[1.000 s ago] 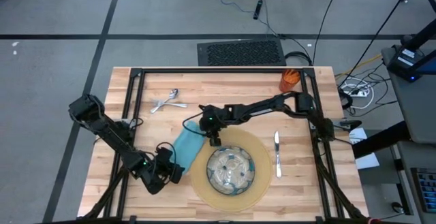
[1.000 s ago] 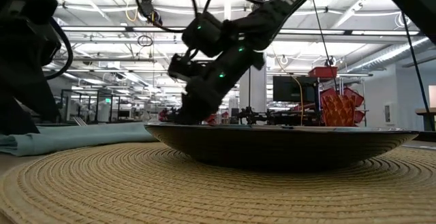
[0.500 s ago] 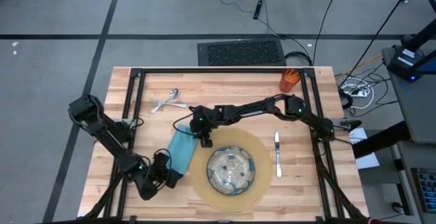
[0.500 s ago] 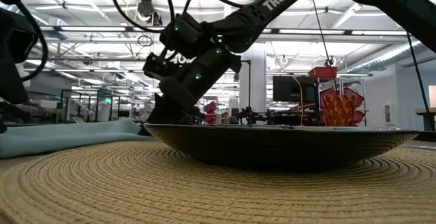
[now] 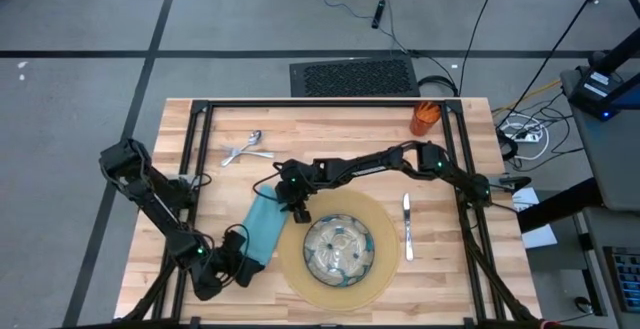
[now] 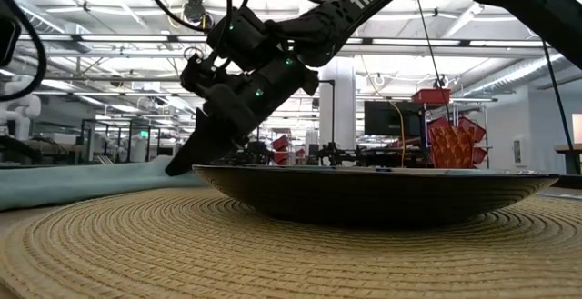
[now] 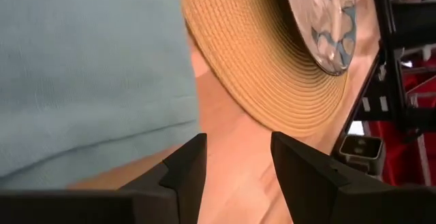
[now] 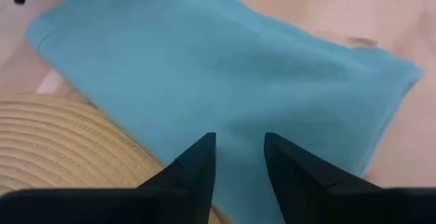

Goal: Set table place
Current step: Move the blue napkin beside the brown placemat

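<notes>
A teal napkin (image 5: 262, 227) lies flat on the wooden table (image 5: 330, 129), along the left rim of the round tan mat (image 5: 383, 231). The patterned glass bowl (image 5: 338, 249) stands on the mat. My right gripper (image 8: 238, 157) is open, its tips down on the napkin near the mat's edge (image 8: 61, 135). My left gripper (image 7: 235, 163) is open over bare wood at the napkin's near end and holds nothing. A knife (image 5: 407, 225) lies right of the mat. The fork and spoon (image 5: 245, 150) lie at the far left. The orange cup (image 5: 425, 118) stands at the far right. My right gripper has its two parted fingertips (image 6: 177, 166) on the napkin's top face (image 8: 238, 115), in its far half beside the mat. The fingers slant down from the table's far right. The napkin lies flat and slack on the table.
Black frame rails (image 5: 195, 139) run along the table's edges. Bare wood lies between the cutlery and the cup at the far side. In the low view the bowl (image 6: 364, 194) and the mat (image 6: 182, 244) fill the foreground.
My right gripper has gone toward the table's left edge with its tips on the napkin. The napkin has slid left with it and off the mat's rim, and it now lies more nearly straight from far to near. My left gripper has drawn back toward the near-left corner.
</notes>
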You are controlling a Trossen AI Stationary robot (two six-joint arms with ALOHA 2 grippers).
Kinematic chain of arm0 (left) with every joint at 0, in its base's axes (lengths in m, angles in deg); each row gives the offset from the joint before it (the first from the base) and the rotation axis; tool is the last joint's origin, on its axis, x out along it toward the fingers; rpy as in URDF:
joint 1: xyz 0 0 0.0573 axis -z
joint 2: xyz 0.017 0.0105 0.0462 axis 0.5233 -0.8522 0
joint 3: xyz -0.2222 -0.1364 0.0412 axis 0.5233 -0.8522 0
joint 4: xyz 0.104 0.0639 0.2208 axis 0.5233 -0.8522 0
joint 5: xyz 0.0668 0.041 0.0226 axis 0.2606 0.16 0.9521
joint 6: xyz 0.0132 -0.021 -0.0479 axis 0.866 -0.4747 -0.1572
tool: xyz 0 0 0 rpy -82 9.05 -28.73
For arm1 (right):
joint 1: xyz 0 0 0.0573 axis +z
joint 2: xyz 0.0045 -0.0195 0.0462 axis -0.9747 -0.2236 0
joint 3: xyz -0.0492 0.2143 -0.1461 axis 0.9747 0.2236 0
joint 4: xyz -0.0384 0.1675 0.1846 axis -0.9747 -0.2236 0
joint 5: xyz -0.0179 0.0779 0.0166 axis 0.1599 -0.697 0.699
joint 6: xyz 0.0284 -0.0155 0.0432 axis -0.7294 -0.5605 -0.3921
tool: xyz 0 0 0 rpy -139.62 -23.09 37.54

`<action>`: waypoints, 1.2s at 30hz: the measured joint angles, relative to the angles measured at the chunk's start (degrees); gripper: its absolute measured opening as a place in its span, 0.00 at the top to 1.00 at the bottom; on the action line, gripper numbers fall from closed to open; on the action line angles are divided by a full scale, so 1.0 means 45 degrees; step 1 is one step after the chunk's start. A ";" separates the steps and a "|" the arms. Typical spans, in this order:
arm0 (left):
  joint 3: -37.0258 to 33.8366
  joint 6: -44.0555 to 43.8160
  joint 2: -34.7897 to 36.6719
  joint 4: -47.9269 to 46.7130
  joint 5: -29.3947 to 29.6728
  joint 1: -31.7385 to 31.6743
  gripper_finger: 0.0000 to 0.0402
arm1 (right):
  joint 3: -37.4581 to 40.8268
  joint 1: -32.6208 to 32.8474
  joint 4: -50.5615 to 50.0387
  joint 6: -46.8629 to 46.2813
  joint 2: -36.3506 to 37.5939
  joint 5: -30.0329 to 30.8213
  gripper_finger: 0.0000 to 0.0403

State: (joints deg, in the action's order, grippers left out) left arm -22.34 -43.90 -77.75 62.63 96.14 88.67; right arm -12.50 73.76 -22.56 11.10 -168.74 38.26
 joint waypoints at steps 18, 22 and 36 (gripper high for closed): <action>0.0000 0.7981 0.1464 -0.5883 -0.1330 -0.2546 0.63 | -0.0005 0.0906 -0.2008 -0.0680 0.0437 0.0092 0.71; -0.0005 1.0909 0.1703 -0.6073 -0.1550 -0.3443 0.63 | -0.0005 0.0959 -0.2746 -0.0661 0.0973 0.0129 0.71; -0.0005 1.4964 0.1821 -0.6129 -0.3804 -0.4161 0.63 | -0.0024 0.1047 -0.3992 -0.0621 0.2652 0.1120 0.71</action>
State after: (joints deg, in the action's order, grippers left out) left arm -22.36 23.44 -69.55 35.05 79.02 69.95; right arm -12.61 78.47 -40.53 8.30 -156.80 43.30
